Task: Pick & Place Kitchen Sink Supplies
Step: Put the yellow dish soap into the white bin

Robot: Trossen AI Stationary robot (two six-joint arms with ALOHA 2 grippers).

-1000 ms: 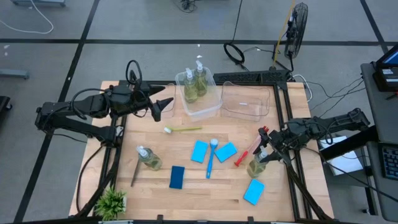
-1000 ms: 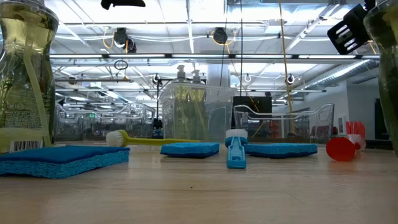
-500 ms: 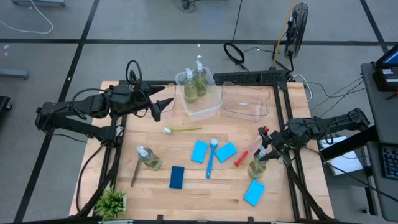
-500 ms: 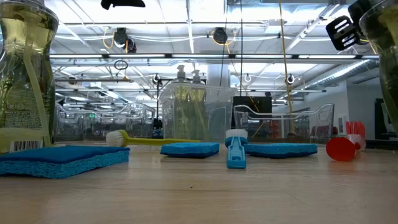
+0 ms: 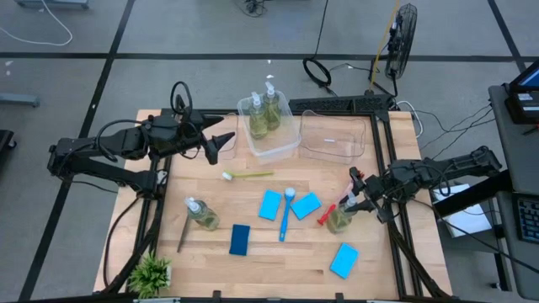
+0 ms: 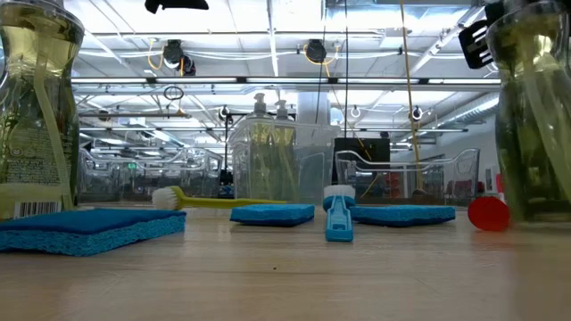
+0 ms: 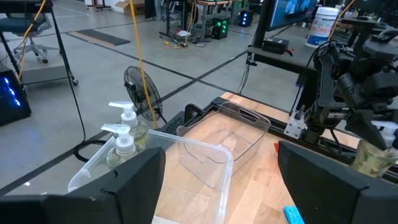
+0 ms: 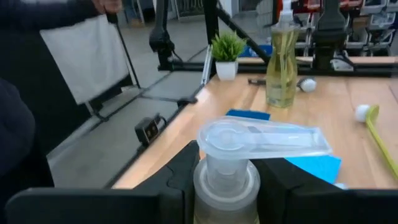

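Note:
My right gripper [image 5: 354, 204] is shut on a small clear bottle of yellow-green liquid [image 5: 339, 220] near the table's right edge, beside the red brush [image 5: 335, 206]. My left gripper [image 5: 221, 144] hangs open above the table's far left, next to a clear bin [image 5: 285, 148] holding two more pump bottles [image 5: 263, 118]. A fourth bottle [image 5: 201, 215] stands on the near left. Blue sponges [image 5: 269, 204] [image 5: 306, 204] [image 5: 240, 239] [image 5: 344, 259] lie flat on the table. So do the green brush [image 5: 249, 175], the blue brush [image 5: 286, 215] and the dark brush [image 5: 183, 232]. My right gripper pinches the bottle's neck [image 8: 226, 182] just under the white pump top [image 8: 264, 140], one finger [image 8: 177, 183] on each side. The fingers come from the table's right. The bottle stays upright, its base [image 6: 535, 214] at table level; whether it is lifted I cannot tell.
An empty clear bin [image 5: 331, 135] sits at the far right, beyond the held bottle. A small green potted plant [image 5: 152, 273] stands at the near left corner. The dark frame rails [image 5: 396, 236] run along the right edge. Bare wood shows along the near edge.
My right gripper has carried the bottle a short way toward the table's left and far side, still upright. It now stands next to the red brush's handle end. The left arm has kept still.

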